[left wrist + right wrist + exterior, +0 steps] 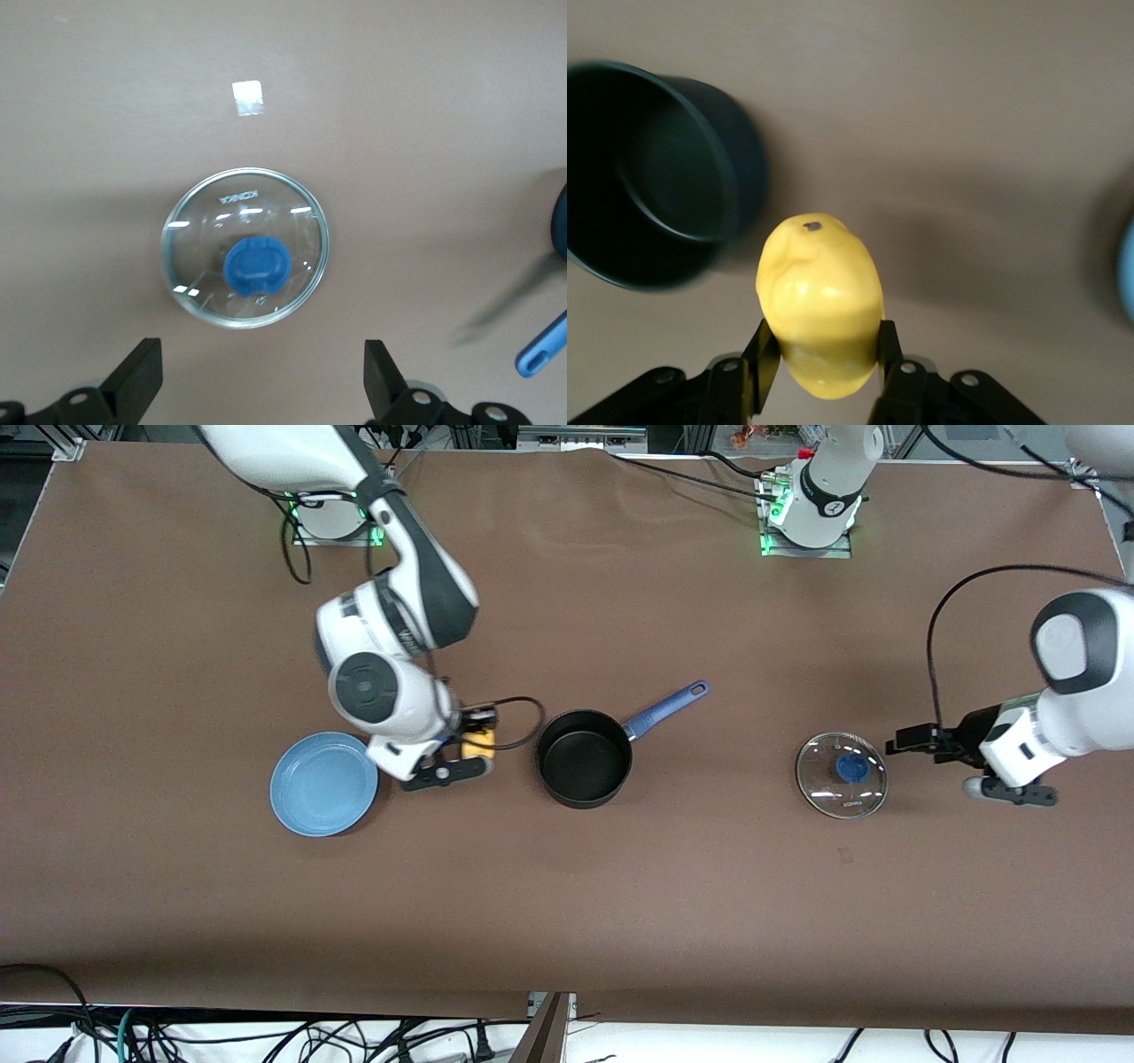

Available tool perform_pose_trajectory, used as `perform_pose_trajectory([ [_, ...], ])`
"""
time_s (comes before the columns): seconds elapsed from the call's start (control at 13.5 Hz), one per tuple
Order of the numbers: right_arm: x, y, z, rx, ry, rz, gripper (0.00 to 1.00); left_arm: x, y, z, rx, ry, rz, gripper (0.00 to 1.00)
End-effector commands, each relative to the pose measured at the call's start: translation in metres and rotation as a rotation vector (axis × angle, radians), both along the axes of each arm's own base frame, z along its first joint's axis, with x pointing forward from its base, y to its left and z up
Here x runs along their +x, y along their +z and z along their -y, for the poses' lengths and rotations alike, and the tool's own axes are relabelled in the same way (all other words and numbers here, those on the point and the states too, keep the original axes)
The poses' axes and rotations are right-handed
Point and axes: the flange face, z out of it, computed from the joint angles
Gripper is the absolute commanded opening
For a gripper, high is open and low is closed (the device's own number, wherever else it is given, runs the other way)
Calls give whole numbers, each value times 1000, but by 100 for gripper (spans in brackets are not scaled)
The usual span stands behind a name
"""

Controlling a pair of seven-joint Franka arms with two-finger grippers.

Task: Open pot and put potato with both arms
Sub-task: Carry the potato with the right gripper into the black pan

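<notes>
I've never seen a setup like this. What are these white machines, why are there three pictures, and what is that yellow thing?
These are two robot arms at a brown table. The wide picture comes from a high camera facing them; the other two come from cameras on each arm's wrist. Each arm ends in a two-fingered end effector. The right end effector is shut on a yellow potato, held up between the blue plate and the open black pot. The left end effector is open, just off the pot's glass lid, which lies on the table toward the left arm's end. So the pot is uncovered, and the potato is not yet in it.
</notes>
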Motion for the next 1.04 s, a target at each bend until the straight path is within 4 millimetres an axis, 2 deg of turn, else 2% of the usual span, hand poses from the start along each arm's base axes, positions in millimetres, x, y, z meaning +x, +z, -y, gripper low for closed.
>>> perform_pose_trajectory([
  [0.0,1,-6,-50,35,-142,18,12,-9,71,28,118,28,-17,100],
  [0.22,-14,-32,-95,91,-250,66,12,-23,138,27,144,30,-6,100],
  [0.37,-18,-49,-110,123,-299,85,14,-29,173,24,205,11,-6,100],
  [0.44,-22,-55,-119,129,-312,93,23,-33,184,28,225,1,-8,100],
  [0.59,-28,-61,-128,135,-336,101,85,-39,197,47,231,-21,1,100],
  [0.67,-28,-56,-128,139,-330,107,100,-42,197,61,227,-29,-11,100],
  [0.74,-25,-53,-124,137,-330,108,100,-42,196,66,222,7,-18,100],
  [0.89,-18,-36,-117,146,-337,129,100,-45,198,88,231,15,-17,100],
  [0.96,-12,-26,-106,140,-351,132,100,-44,197,89,231,13,-20,100],
])
